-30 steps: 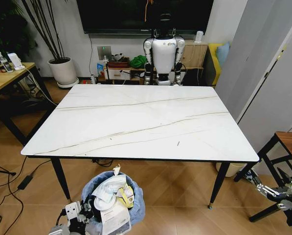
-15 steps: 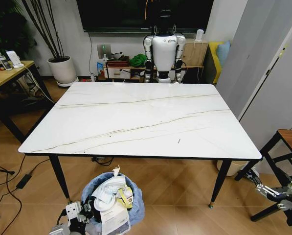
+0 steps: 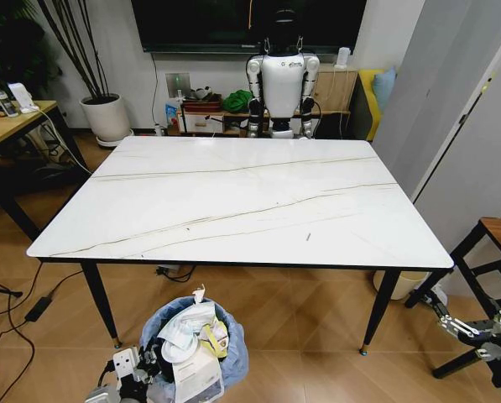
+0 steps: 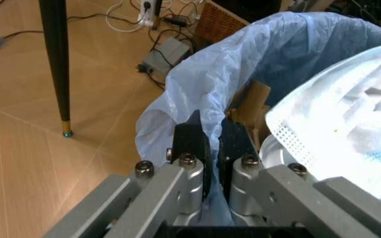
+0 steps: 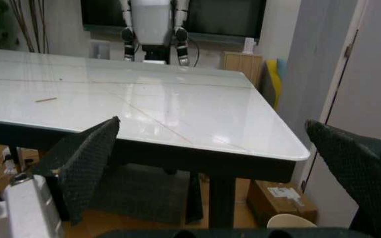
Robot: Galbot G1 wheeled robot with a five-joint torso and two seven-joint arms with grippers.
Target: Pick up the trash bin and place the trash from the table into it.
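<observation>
The trash bin, lined with a crinkled light-blue bag, hangs low in front of the table. My left gripper is shut on its bag rim, and in the left wrist view its black fingers pinch the plastic. Trash fills the bin: white crumpled paper, a white perforated sheet, brown carton and a yellow scrap. On the tabletop lies one tiny dark sliver. My right gripper hangs low at the right, open, its fingers wide apart.
Another humanoid robot stands beyond the table's far edge. A light-wood desk and a white plant pot are at the left. A dark-framed stand is close to my right gripper. A cream bin sits under the table's right corner. Cables lie on the floor.
The whole picture has shifted a little, so the camera has moved: the table now looks slightly wider and higher in view. The bin and both grippers keep their places in the picture.
</observation>
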